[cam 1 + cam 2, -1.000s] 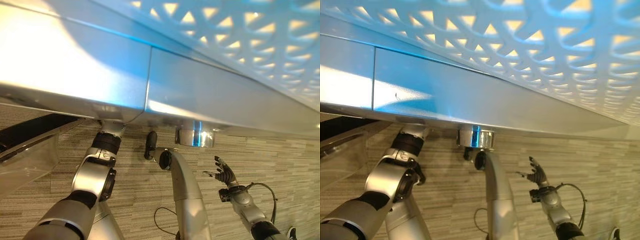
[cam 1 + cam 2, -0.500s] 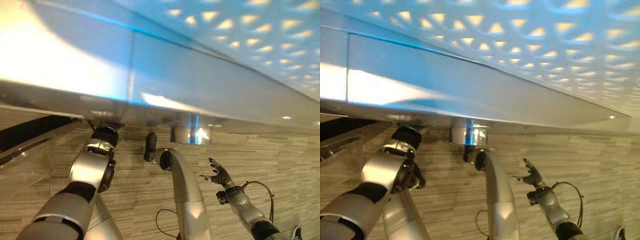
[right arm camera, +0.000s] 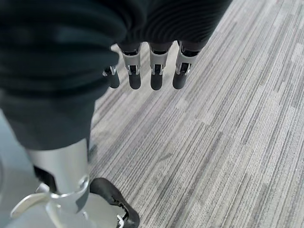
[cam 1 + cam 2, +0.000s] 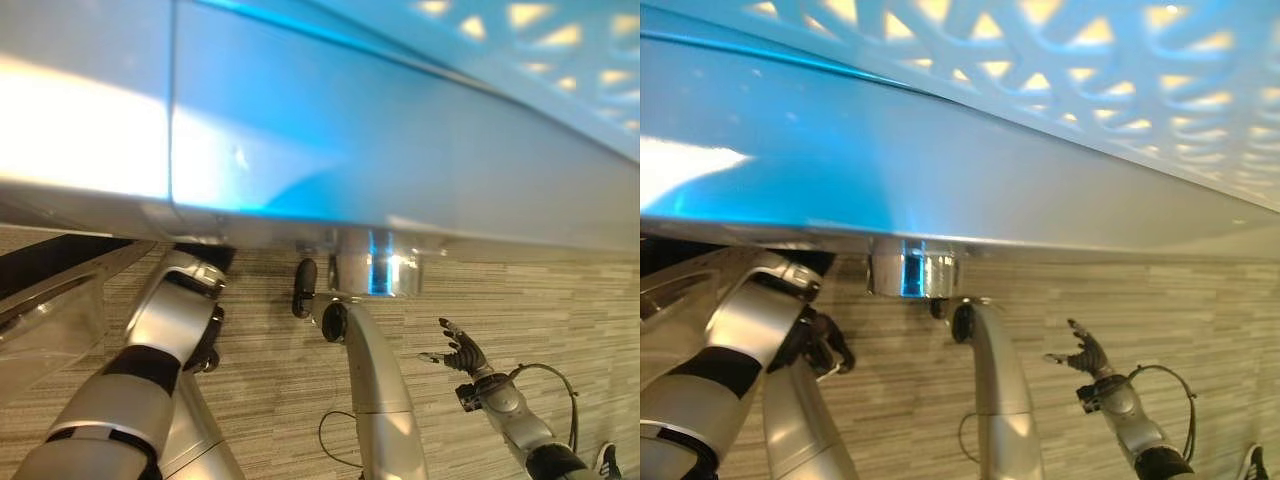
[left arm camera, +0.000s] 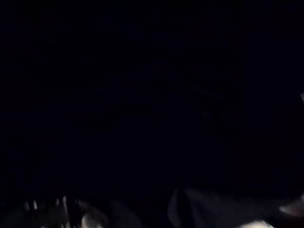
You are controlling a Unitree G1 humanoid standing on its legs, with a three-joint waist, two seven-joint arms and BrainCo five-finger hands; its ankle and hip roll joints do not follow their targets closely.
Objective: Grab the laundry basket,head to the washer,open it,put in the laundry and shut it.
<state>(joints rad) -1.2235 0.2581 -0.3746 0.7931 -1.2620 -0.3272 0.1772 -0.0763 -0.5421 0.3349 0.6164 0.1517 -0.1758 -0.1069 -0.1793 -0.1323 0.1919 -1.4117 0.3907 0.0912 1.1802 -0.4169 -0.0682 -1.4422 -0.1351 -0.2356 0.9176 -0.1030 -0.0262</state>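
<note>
White plastic lattice-walled laundry basket [image 4: 1060, 90] standing on the washing machine, close before the head camera, contents not visible; left arm reaching into the machine, grip cannot be told; right hand [image 4: 462, 352] low over grey striped carpet [image 3: 228, 142], fingers straight, empty.

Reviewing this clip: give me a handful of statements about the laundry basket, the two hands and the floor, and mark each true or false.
1. The laundry basket is a pale latticed one spanning the top of the head views. True.
2. The right hand grips the basket's rim. False: it hangs free over the floor, apart from the basket, fingers straight.
3. The left arm reaches into the washing machine, which hides the left hand. True; whether the hand is open or shut cannot be told.
4. The floor is glossy white tile. False: it is striped grey carpet.
5. The right hand holds a piece of laundry. False: it holds nothing.
</note>
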